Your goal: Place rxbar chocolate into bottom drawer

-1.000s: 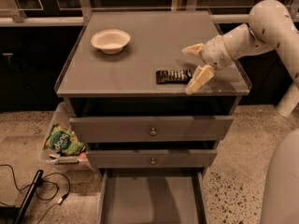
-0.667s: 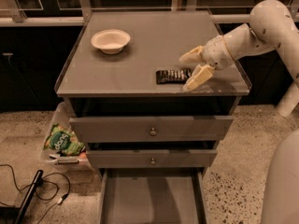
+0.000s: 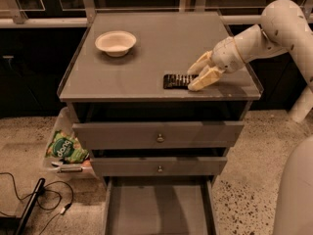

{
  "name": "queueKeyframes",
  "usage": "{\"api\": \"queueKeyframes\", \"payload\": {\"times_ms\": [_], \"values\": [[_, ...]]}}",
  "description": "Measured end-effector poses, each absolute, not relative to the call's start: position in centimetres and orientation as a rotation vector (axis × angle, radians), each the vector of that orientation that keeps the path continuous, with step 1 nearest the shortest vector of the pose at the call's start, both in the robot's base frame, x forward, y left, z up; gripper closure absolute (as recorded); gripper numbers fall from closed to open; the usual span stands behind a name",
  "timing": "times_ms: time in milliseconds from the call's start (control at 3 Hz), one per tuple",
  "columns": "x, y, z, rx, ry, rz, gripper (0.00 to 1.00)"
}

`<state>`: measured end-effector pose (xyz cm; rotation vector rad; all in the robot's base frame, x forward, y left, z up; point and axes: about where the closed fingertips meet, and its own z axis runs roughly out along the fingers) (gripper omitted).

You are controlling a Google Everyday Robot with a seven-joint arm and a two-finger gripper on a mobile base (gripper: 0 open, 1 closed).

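The rxbar chocolate is a small black bar with pale lettering, lying flat near the front right of the grey cabinet's top. My gripper reaches in from the right and is closing, its two cream fingers straddling the bar's right end, one behind it and one in front. The bar still rests on the top. The bottom drawer is pulled out at the foot of the cabinet, showing a bare grey floor.
A white bowl stands at the back left of the cabinet top. Two upper drawers with knobs are closed. A clear bin holding a green snack bag sits on the floor at left, with black cables nearby.
My gripper has slid a little left and lower along the cabinet top, so its fingers now reach around the bar's right end. The bar has not moved.
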<state>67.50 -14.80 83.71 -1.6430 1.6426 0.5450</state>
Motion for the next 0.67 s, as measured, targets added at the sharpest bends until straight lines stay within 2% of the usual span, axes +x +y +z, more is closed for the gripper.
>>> {"api": "queueKeyframes", "payload": {"times_ms": [333, 667], "values": [[67.50, -14.79, 83.70, -1.643, 1.643, 0.545, 1.00], [66.84, -14.69, 83.62, -1.646, 1.633, 0.557, 1.00]]}}
